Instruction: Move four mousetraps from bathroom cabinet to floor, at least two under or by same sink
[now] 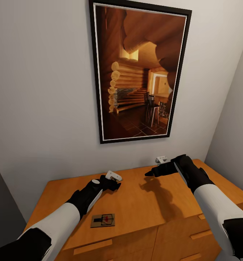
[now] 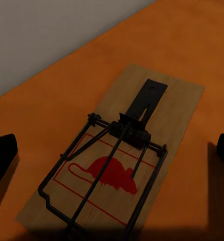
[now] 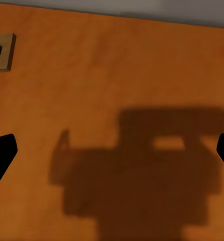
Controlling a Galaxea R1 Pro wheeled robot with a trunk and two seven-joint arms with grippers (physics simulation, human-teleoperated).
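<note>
One mousetrap (image 1: pixel 103 220), a tan board with a black spring bar and a red mark, lies flat on the orange-brown cabinet (image 1: pixel 136 203) near its front edge, beside my left forearm. My left gripper (image 1: pixel 115 184) hovers over the cabinet top further back. In the left wrist view a mousetrap (image 2: pixel 117 160) lies close below the open left gripper (image 2: pixel 112 155), its black fingertips (image 2: pixel 1 153) far apart on either side. My right gripper (image 1: pixel 149 173) is open above bare wood, pointing left. The corner of a mousetrap (image 3: pixel 1 52) shows far from the right gripper (image 3: pixel 112 150).
A grey wall with a large framed picture of a log-cabin interior (image 1: pixel 138 72) rises right behind the cabinet. Another wall (image 1: pixel 234 127) closes the corner on the right. Drawer fronts with wooden bar handles (image 1: pixel 92 247) face me below the top's front edge.
</note>
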